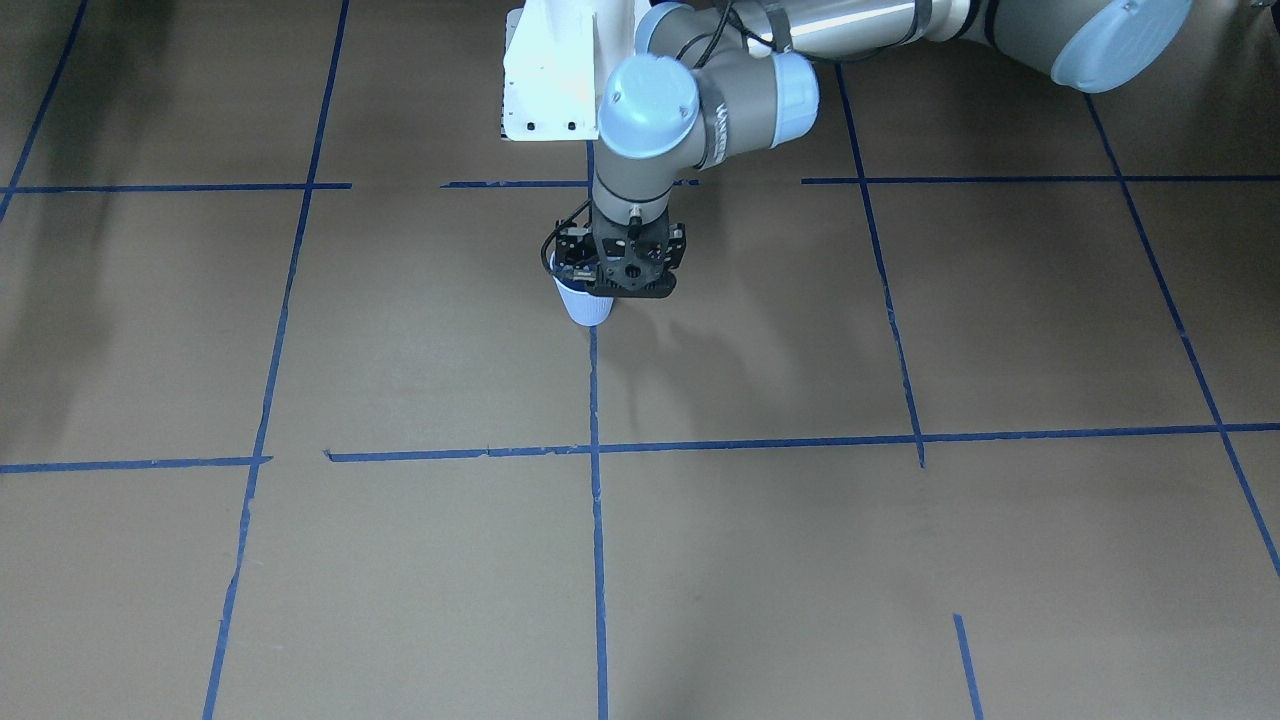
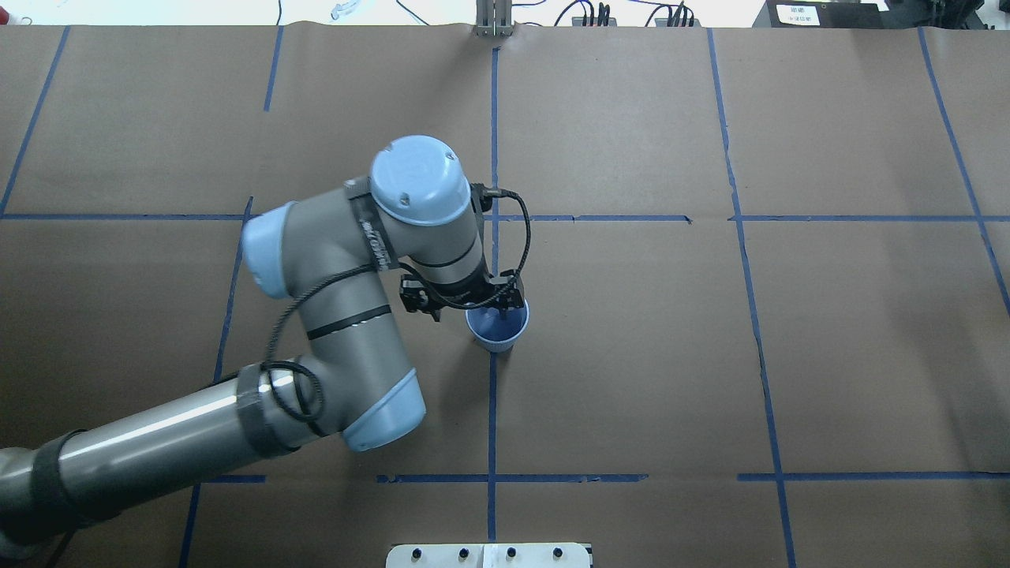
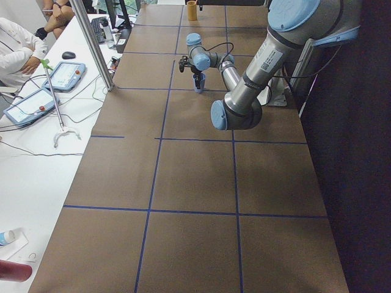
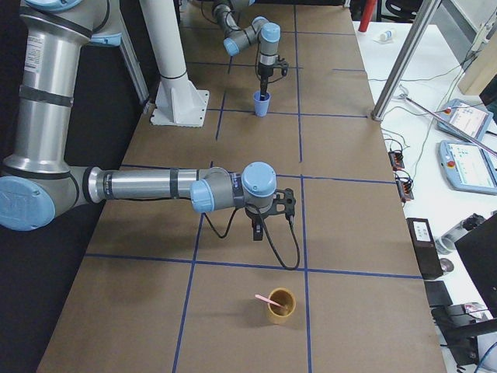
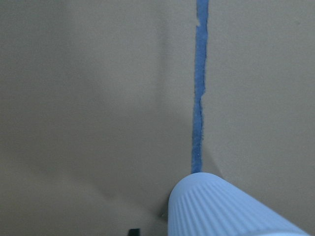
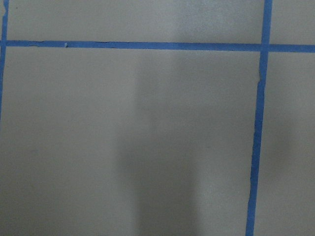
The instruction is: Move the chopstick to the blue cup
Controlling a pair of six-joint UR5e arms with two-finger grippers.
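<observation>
Papered table: chopstick in orange cup

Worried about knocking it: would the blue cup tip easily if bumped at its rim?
Likely tippy: the blue cup narrows toward its base. Probably light, being small and thin-looking. Its ribbed wall should resist slipping in a grasp.

The counter is covered edge to edge in brown paper, marked off into large rectangles by blue tape lines; several lines stop short and leave gaps. A small ribbed blue cup stands upright on the central crosswise tape line, near the counter's middle. A mustard-yellow cup stands upright near the end of the counter on the robot's right. A white base plate sits flat on the robot's edge of the counter.
</observation>
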